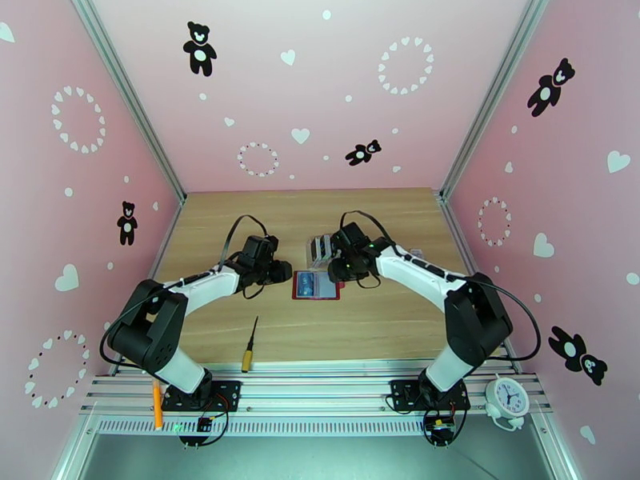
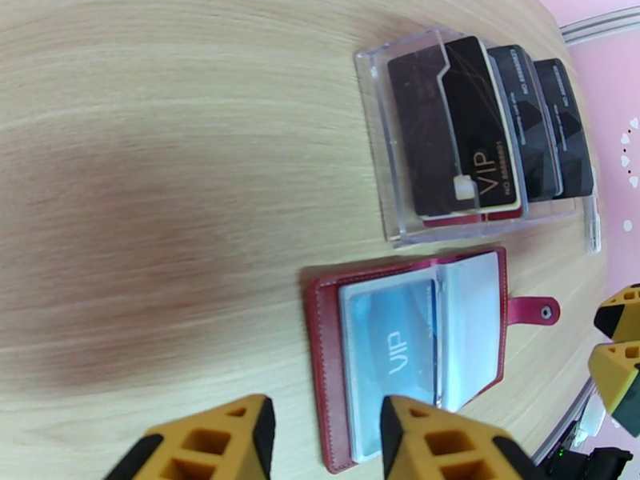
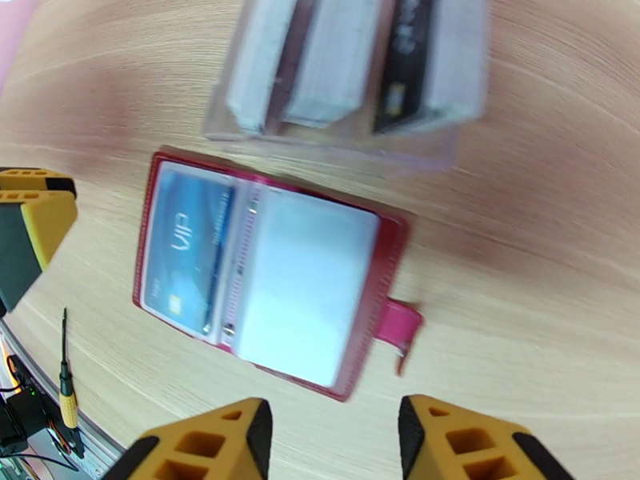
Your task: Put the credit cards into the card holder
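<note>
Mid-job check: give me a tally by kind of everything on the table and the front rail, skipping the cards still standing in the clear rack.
red wallet: 1
blue card in the wallet: 1
clear rack: 1
screwdriver: 1
orange pen: 1
white clock: 1
small clear item: 1
Total: 7

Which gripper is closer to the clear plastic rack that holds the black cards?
Right. The right gripper is just beside the clear rack, on its right. The left gripper sits farther off, left of the open red wallet.
</note>
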Robot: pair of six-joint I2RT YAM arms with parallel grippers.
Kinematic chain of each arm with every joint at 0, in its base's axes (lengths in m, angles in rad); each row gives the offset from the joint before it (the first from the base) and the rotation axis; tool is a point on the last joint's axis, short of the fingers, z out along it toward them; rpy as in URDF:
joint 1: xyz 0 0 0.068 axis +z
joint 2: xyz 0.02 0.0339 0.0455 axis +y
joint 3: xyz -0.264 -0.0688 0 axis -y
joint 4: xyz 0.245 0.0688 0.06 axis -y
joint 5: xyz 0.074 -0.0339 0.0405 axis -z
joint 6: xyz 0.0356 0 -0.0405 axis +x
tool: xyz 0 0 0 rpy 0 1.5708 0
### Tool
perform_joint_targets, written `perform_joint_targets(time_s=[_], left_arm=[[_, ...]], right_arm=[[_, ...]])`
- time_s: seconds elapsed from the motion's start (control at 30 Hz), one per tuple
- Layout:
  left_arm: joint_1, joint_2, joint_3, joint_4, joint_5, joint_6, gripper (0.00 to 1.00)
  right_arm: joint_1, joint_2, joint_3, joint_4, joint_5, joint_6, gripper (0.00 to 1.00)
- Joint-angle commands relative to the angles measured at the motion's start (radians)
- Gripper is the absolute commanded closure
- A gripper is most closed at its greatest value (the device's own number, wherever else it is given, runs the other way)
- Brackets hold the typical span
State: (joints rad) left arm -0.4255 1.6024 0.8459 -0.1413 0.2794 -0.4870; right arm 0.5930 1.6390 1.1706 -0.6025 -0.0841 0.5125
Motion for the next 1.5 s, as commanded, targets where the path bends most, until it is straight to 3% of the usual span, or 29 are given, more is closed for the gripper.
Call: perform_joint_targets(time_s=[0.0, 0.53, 1.47], left_arm=[[0.007, -0.037, -0.012, 0.020, -0.009, -0.010, 0.58], [0.008, -0.018, -0.007, 0.026, 0.014, -0.021, 0.58], [0.008, 0.004, 0.003, 0.021, 0.027, -0.016, 0.58]], right_arm=[[-0.014, -0.040, -0.027, -0.033, 0.022, -0.015, 0.50], [-0.033, 0.013, -0.099, 0.036, -0.030, 0.006, 0.48], [-0.034, 0.158, -0.037, 0.092, -0.054, 0.013, 0.48]])
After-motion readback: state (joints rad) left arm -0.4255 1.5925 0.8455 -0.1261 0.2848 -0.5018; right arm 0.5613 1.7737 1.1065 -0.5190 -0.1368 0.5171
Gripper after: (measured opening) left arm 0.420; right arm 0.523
